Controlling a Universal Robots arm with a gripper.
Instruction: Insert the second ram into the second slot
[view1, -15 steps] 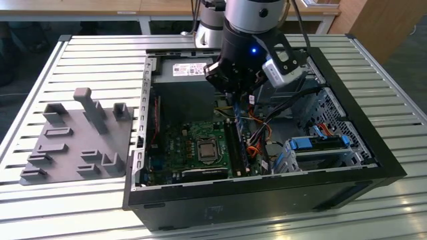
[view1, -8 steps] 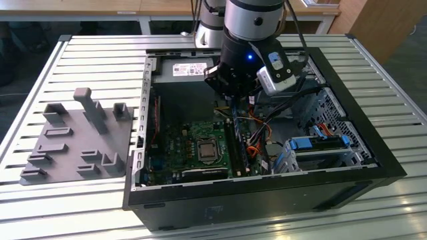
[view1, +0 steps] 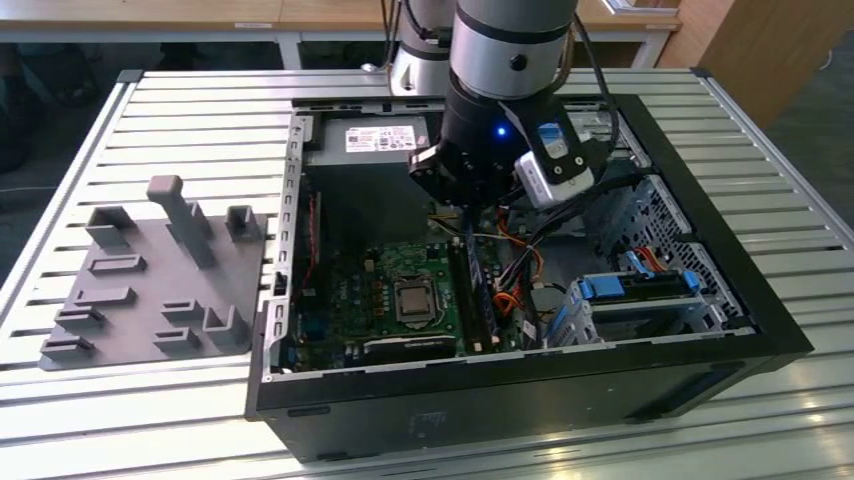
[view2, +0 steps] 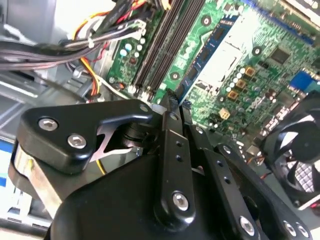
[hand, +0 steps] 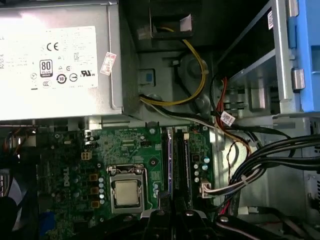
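My gripper (view1: 461, 207) hangs inside the open computer case over the green motherboard (view1: 360, 290). In the second wrist view its black fingers (view2: 169, 125) are pressed together, shut on the second ram (view2: 202, 55), a thin dark-blue strip seen edge-on. The strip runs parallel to the black memory slots (view2: 160, 50) and right beside them. In the first wrist view the ram (hand: 169, 160) lines up over the slot bank (hand: 182, 160), reaching down to the fingertips (hand: 160, 207). Whether its lower edge touches a slot is unclear. In the exterior view the slots (view1: 478, 290) lie just in front of the gripper.
The power supply (hand: 55, 60) fills the case's far end. A processor socket (hand: 127, 192) sits beside the slots, and bundled cables (hand: 260, 165) run on their other side. A blue drive bay (view1: 641, 285) and a fan (view2: 300, 150) are nearby. A grey parts fixture (view1: 160, 270) stands outside the case.
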